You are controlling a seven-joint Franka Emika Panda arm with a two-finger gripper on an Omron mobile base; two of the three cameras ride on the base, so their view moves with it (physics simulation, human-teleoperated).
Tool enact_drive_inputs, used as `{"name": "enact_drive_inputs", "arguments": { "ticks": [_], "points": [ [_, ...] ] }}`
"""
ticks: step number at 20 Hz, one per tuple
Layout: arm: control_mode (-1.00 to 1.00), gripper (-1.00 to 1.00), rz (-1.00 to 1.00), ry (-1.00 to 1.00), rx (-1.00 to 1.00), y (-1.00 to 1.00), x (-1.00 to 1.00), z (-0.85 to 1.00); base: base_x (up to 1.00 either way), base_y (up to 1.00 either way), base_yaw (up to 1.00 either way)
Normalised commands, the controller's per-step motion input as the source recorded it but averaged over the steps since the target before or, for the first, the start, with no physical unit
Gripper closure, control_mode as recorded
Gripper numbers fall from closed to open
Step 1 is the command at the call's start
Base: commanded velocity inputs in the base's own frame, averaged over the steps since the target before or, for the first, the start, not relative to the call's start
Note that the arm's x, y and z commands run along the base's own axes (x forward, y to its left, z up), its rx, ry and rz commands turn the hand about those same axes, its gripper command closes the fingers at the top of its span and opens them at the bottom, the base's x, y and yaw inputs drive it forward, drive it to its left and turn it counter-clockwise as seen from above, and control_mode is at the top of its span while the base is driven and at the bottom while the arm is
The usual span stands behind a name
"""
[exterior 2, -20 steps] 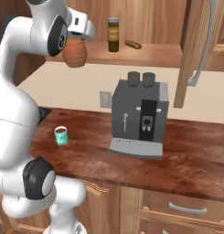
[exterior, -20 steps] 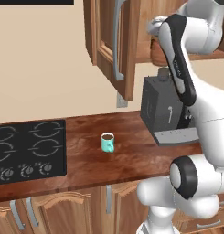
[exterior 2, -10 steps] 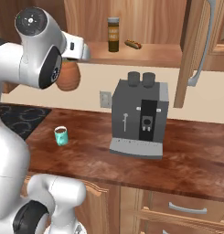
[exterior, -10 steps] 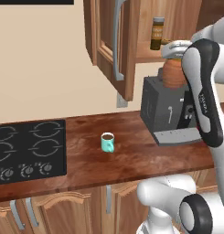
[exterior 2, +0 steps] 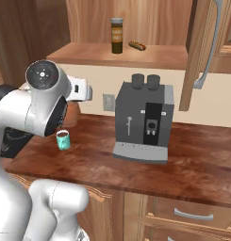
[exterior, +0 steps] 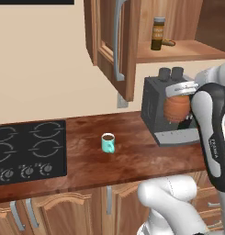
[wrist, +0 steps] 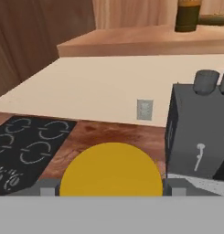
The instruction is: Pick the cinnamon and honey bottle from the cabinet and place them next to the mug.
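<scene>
I am gripping the honey bottle (exterior: 177, 106) in my gripper (exterior: 179, 93), carrying it in the air in front of the coffee machine (exterior 2: 143, 123), which is standing on the counter below the shelf. Since half a second ago I have lowered the bottle from shelf height. One cinnamon (exterior 2: 117, 35) is standing in the cabinet (exterior: 117, 43) beside one sausage (exterior 2: 137, 45); one mug (exterior: 108, 142) is sitting on the counter (exterior 2: 202, 160) near the one stove (exterior: 26, 151).
</scene>
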Motion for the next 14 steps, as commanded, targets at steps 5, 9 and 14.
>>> {"name": "enact_drive_inputs", "arguments": {
  "ticks": [5,9,14],
  "points": [
    [-1.00,1.00,0.05,0.16,-0.05,0.25,0.19,-0.60,0.00,0.00,0.00],
    [-1.00,1.00,0.04,0.29,-0.04,0.20,0.61,-0.40,0.00,0.00,0.00],
    [-1.00,1.00,0.04,0.31,-0.05,0.15,0.67,-0.33,0.00,0.00,0.00]
  ]
}}
